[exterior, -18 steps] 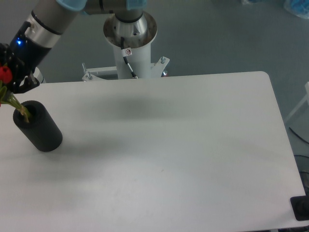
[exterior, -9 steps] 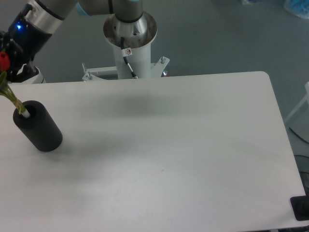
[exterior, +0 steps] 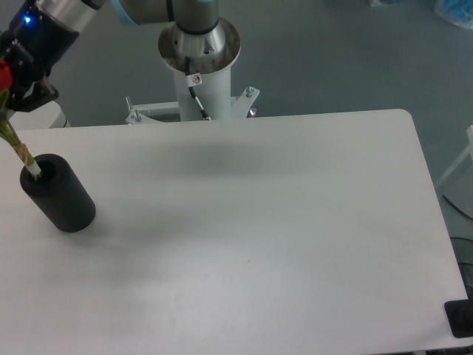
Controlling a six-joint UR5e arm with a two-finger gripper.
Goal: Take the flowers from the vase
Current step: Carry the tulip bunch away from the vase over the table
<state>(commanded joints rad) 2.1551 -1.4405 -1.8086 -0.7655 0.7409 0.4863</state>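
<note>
Only partly in frame at the far left edge: the flowers (exterior: pixel 9 126), showing a sliver of red bud beside the gripper and a thin bundle of green stems slanting down and to the right. Lower stem ends still inside the round mouth of the vase (exterior: pixel 58 192), so not yet clear of it. Most of the bunch cut off by the picture edge, so bud count impossible to tell.

Directly below the gripper (exterior: pixel 13 78), slightly to its right: the vase, matte black, cylindrical, standing on the white table (exterior: pixel 266 237) close to the table's left side, appearing to lean toward the lower right from this high camera angle.

Just above the stems and touching the red bud area: the gripper, black, at the end of a silver wrist segment with a small blue light (exterior: pixel 29 19). Seemingly closed around the top of the bunch, though fingertips half hidden by the frame edge, so exact finger spacing impossible to tell.

Well off to the gripper's right, behind the table's back edge: the white robot base column (exterior: pixel 199 70) with a round silver flange and a small red-marked sticker.
</note>
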